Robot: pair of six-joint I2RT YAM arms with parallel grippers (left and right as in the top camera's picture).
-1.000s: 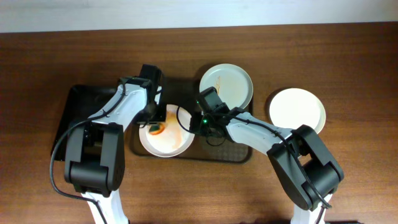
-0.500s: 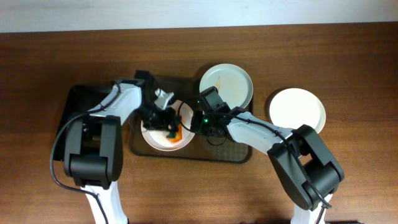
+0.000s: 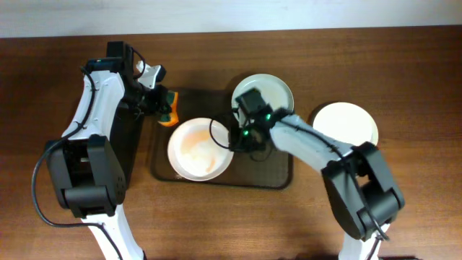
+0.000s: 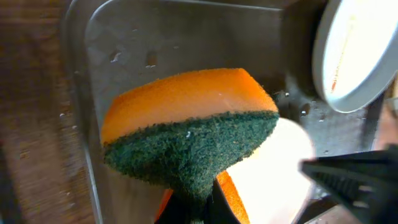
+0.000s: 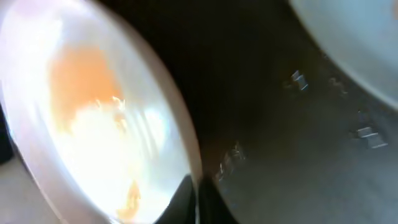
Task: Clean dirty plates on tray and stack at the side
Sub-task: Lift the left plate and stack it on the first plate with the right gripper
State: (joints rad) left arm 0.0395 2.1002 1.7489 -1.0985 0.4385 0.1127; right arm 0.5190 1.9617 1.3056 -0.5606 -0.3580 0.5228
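**Sponge off the plate, wiping done**

My left gripper (image 3: 163, 107) is clamped on the orange-and-green sponge (image 4: 189, 121) and holds it over the back-left corner of the tray (image 3: 278, 170), clear of the front plate (image 3: 198, 149). That plate lies in the tray with a pale orange patch in its bowl. My right gripper (image 3: 240, 139) appears pinched on its right rim, though the wrist view is blurred. The back plate (image 3: 266, 97) shows a thin streak, and one clean plate (image 3: 346, 126) sits on the table (image 3: 404, 202) beside the tray. I judge that the wiping of the front plate is finished. The next move is to lift the front plate with my right gripper.
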